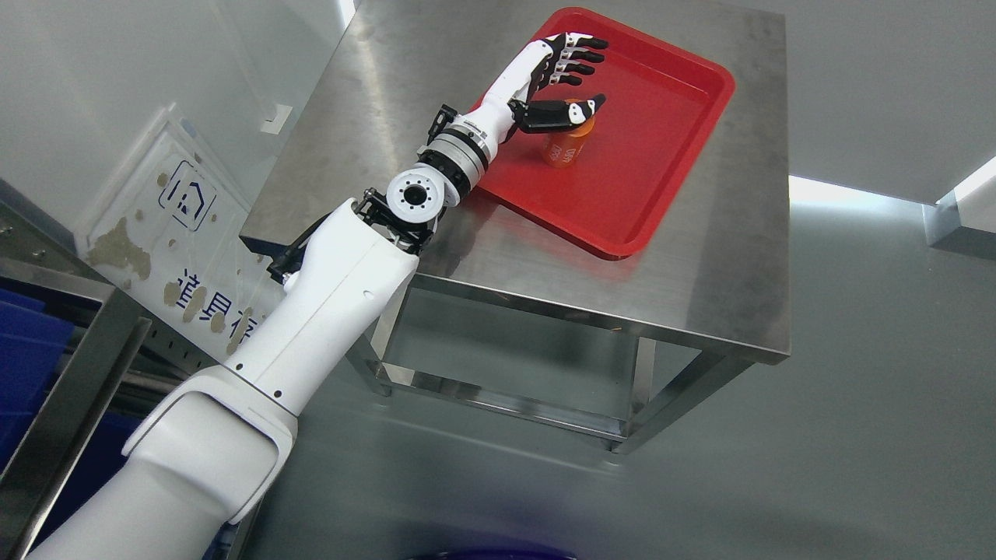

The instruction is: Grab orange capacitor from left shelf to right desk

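Note:
An orange capacitor (pixel 566 146), a small cylinder, stands upright in the red tray (pixel 669 148) on the steel desk (pixel 724 264). My left hand (pixel 583 74) reaches over the tray from the lower left, its white arm crossing the desk's near corner. The four fingers (pixel 580 56) are stretched out straight above the capacitor. The thumb (pixel 572 113) lies across the capacitor's top, and I cannot tell whether it touches. Nothing is held in the hand. The right arm does not show.
The desk's front edge and legs stand over a grey floor. A steel shelf frame (pixel 70 389) with blue bins (pixel 23 350) sits at the lower left. A white floor sign (pixel 171 233) lies beside it.

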You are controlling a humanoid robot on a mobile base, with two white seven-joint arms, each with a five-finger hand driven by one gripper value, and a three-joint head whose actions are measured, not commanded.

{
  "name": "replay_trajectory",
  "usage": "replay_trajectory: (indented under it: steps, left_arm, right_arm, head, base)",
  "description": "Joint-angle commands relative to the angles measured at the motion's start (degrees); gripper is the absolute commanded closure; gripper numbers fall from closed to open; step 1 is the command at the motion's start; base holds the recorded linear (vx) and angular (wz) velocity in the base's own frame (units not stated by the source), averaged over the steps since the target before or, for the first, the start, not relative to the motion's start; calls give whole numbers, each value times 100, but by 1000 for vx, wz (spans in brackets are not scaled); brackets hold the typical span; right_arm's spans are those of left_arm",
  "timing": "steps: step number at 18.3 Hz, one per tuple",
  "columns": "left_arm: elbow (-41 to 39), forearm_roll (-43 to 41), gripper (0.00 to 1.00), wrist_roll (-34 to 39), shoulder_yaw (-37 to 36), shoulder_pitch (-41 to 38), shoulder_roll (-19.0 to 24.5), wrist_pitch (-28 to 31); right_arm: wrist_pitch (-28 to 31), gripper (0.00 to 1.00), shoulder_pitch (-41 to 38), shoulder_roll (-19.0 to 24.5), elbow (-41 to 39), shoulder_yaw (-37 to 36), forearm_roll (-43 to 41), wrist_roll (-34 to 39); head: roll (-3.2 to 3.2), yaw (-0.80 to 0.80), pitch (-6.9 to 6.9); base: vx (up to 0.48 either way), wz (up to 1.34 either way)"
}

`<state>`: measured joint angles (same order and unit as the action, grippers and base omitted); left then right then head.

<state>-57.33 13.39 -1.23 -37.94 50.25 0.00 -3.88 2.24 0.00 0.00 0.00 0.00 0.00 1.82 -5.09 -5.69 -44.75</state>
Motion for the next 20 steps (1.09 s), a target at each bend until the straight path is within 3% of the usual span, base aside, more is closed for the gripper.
replay_trajectory:
  steps: [1, 3, 7, 10, 16, 20]
  left_arm:
    - [82, 6, 11, 0, 407, 353, 100, 10]
    - [-207, 6, 1, -35, 1092, 582, 100, 158]
    - [-1445, 6, 0, -62, 2306, 399, 100, 896]
    - [-2508, 6, 0, -132, 2843, -355, 100, 1397]
    - [-3732, 6, 0, -255, 3274, -1833, 246, 1320]
    - [-3742, -3, 0, -264, 3240, -2378, 281, 494]
  right_arm:
    - [5, 0, 9, -100, -193, -62, 26, 3]
    - [13, 0, 9, -100, -193, -62, 26, 3]
    - [5, 0, 9, -100, -193, -62, 26, 3]
    - [5, 0, 9, -100, -193, -62, 26, 3]
    - [5, 0, 9, -100, -193, -62, 26, 3]
    - [5, 0, 9, -100, -193, -62, 26, 3]
  head:
    - [0, 0, 0]
    - [0, 0, 0]
    - [0, 0, 0]
    - [0, 0, 0]
    - [0, 0, 0]
    - [0, 0, 0]
  base:
    - [0, 0]
    - [0, 0]
    - [0, 0]
    - [0, 0]
    - [0, 0]
    - [0, 0]
